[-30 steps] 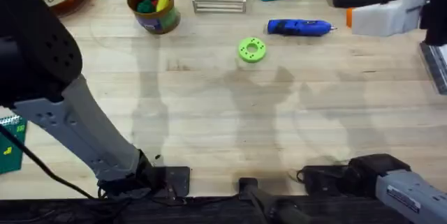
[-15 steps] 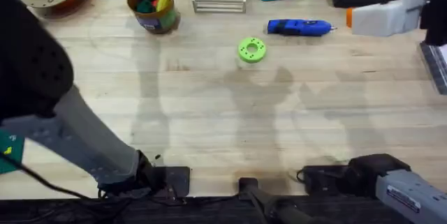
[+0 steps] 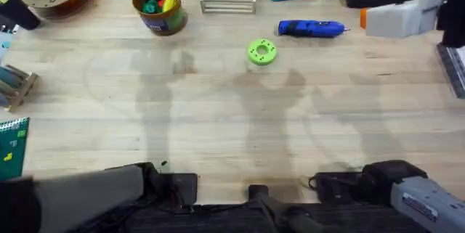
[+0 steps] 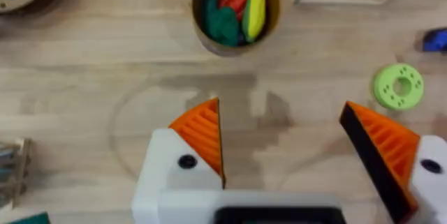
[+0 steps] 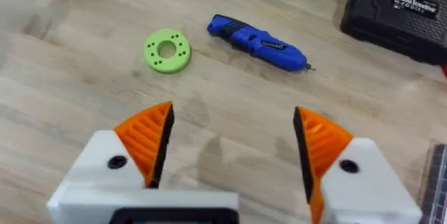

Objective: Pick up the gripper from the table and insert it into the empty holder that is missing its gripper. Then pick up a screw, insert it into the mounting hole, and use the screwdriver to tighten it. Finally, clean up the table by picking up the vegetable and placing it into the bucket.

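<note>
With the vegetable [image 4: 222, 23] already lying in the bucket [image 3: 160, 9], only retreat is judged needed: both grippers, left [image 4: 283, 144] and right [image 5: 232, 147], are held wide apart, empty, well above the table [image 3: 232, 117].

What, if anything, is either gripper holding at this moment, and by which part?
Nothing is held. The left gripper and the right gripper are both open, with only bare table between their orange pads.
</note>
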